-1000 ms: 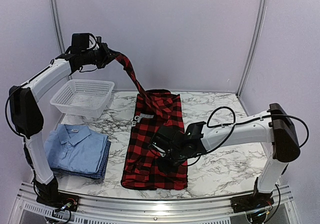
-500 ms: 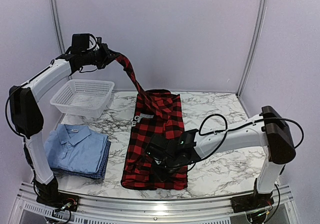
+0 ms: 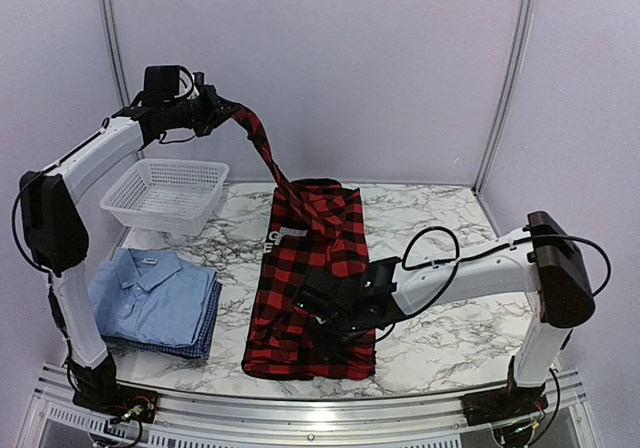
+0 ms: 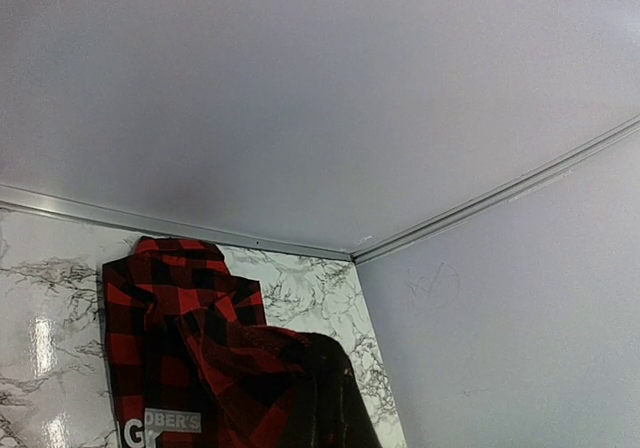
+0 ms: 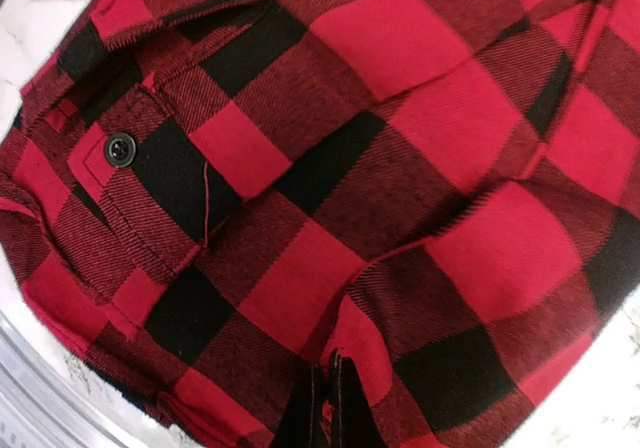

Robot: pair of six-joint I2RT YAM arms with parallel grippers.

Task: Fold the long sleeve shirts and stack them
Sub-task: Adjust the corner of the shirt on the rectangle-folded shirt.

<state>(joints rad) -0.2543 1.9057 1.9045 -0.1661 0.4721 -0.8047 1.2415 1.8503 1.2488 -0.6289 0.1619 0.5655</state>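
The red-and-black plaid shirt lies lengthwise on the marble table, white lettering showing on its left side. My left gripper is high at the back left, shut on one sleeve, which stretches taut up from the collar end. In the left wrist view the sleeve hangs dark over the shirt and hides the fingers. My right gripper is low over the shirt's near right part. Its fingers are shut, pinching a raised fold of plaid cloth. A folded light blue shirt rests on a blue checked one at the near left.
A white mesh basket stands at the back left of the table, under the raised left arm. The metal rail of the table's front edge runs just below the shirt's hem. Booth walls close in the back and the right side.
The right gripper stayed over the shirt's near part and its fingers closed on a fold of cloth. The left arm kept the sleeve held up without moving.
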